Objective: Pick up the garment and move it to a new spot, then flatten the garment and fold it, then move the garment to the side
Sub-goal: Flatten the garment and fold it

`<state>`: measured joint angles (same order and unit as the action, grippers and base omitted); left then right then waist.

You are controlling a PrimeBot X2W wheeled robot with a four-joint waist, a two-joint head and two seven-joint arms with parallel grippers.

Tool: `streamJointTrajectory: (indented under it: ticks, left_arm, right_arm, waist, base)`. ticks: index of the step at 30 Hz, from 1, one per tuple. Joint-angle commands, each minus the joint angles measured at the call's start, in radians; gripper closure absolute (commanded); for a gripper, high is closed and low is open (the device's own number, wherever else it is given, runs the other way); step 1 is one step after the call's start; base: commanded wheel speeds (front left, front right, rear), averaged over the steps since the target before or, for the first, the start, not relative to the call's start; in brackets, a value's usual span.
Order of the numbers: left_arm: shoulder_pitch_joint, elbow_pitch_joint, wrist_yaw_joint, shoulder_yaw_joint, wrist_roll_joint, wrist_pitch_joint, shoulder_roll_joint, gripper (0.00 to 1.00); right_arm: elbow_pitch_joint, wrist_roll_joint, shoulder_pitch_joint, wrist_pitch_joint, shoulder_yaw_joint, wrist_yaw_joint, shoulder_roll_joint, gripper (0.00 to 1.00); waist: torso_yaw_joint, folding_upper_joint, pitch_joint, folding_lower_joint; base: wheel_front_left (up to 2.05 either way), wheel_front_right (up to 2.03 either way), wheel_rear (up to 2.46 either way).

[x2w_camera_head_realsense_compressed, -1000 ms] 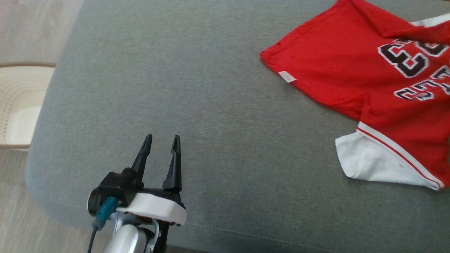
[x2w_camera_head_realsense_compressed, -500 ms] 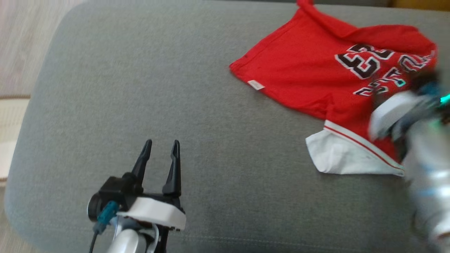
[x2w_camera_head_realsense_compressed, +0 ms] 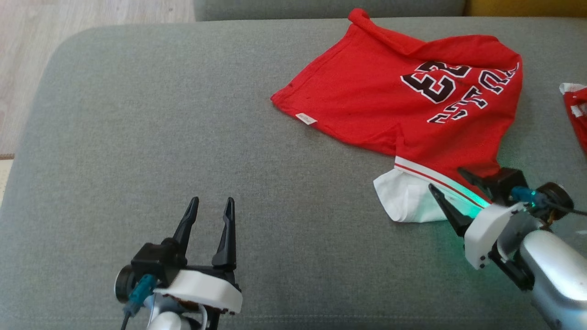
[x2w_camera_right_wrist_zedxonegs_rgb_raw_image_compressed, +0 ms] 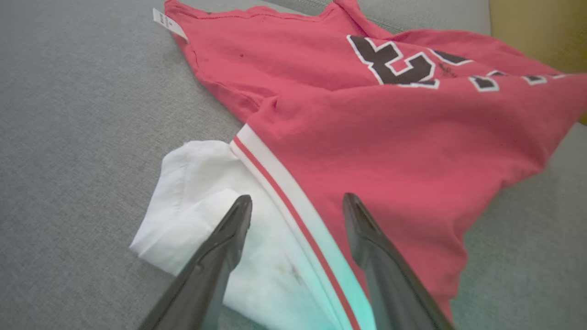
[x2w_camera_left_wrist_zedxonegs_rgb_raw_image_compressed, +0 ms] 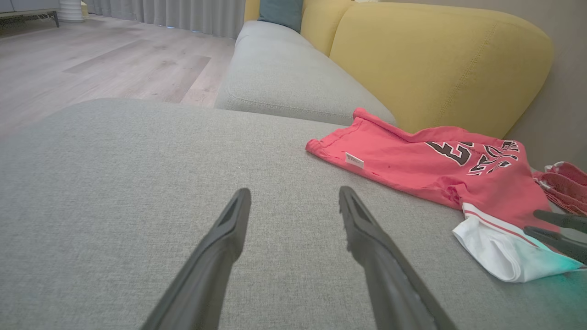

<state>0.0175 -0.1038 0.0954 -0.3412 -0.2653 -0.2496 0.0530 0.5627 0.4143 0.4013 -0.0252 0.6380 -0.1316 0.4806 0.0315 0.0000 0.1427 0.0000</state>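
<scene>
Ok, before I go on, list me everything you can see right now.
shirt: one, red with black-and-white lettering and a white part, rumpled on the seat's far right
seat: one, grey, under the shirt
second cloth: one, red and white, at the seat's right edge
sofa back: one, yellow, behind the shirt
pillow: one, teal, far along the sofa
floor: pale wood, left of the seat
left tool: one, black, open, over bare seat
right tool: one, black, open, over the shirt's striped edge

Black-and-white "23" on the red jersey [x2w_camera_head_realsense_compressed: 357,96]
</scene>
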Motion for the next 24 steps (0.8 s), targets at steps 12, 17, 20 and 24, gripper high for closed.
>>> streamJointTrajectory:
  ticks: [12, 17, 20, 24]
  left_arm:
    - [-0.044, 0.029, -0.008, 0.040, 0.007, -0.012, -0.003, 0.00]
    - [-0.056, 0.024, -0.011, 0.038, 0.006, -0.012, -0.003, 0.00]
    - [-0.058, 0.023, -0.012, 0.042, 0.007, -0.012, -0.003, 0.00]
    - [-0.059, 0.022, -0.012, 0.046, 0.009, -0.012, -0.003, 0.00]
  right_arm:
    - [-0.165, 0.081, -0.003, 0.124, 0.097, 0.001, 0.106, 0.00]
    - [-0.119, 0.104, 0.010, 0.151, 0.127, 0.001, 0.086, 0.07]
    - [-0.098, 0.116, 0.016, 0.152, 0.141, 0.001, 0.079, 0.29]
    - [-0.076, 0.119, 0.027, 0.122, 0.144, 0.001, 0.070, 0.65]
  waist:
    - [0.016, 0.0000, 0.032, 0.0000]
    - [0.017, 0.0000, 0.040, 0.0000]
    - [0.016, 0.0000, 0.042, 0.0000]
    - [0.014, 0.0000, 0.042, 0.0000]
  base:
    - [0.00, 0.00, 0.00]
    - [0.00, 0.00, 0.00]
    - [0.00, 0.00, 0.00]
    - [0.00, 0.00, 0.00]
